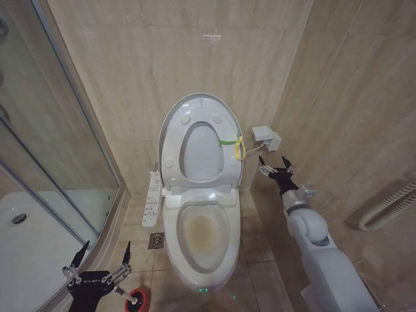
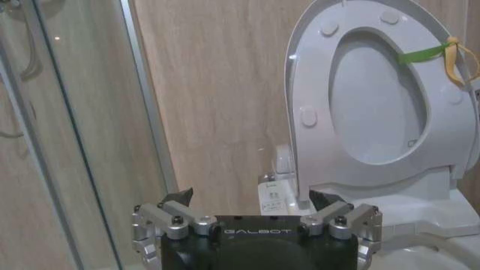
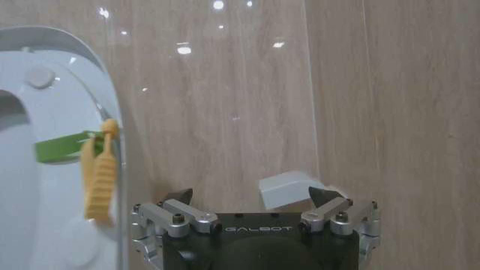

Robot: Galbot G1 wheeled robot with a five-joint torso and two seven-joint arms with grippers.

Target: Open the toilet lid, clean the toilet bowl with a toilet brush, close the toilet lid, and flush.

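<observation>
Beige wall tiles [image 1: 130,65] back the toilet bowl [image 1: 203,260] at centre, its toilet lid [image 1: 170,130] already standing upright at twelve o'clock. A brush head sits in the red holder [image 1: 138,299] at seven o'clock. The left gripper [image 1: 103,260] hovers well up and to the left of it, jaws spread and empty; coming down off-line could tip the holder. The right gripper [image 1: 275,164], raised at two o'clock beside the lid, is likewise released.

The large glossy white plastic toilet lid [image 1: 200,140] stands against smooth beige stone-look wall tiles [image 1: 130,71], above the shiny white ceramic toilet bowl [image 1: 203,242] and beside clear glass shower panels [image 1: 39,123].
</observation>
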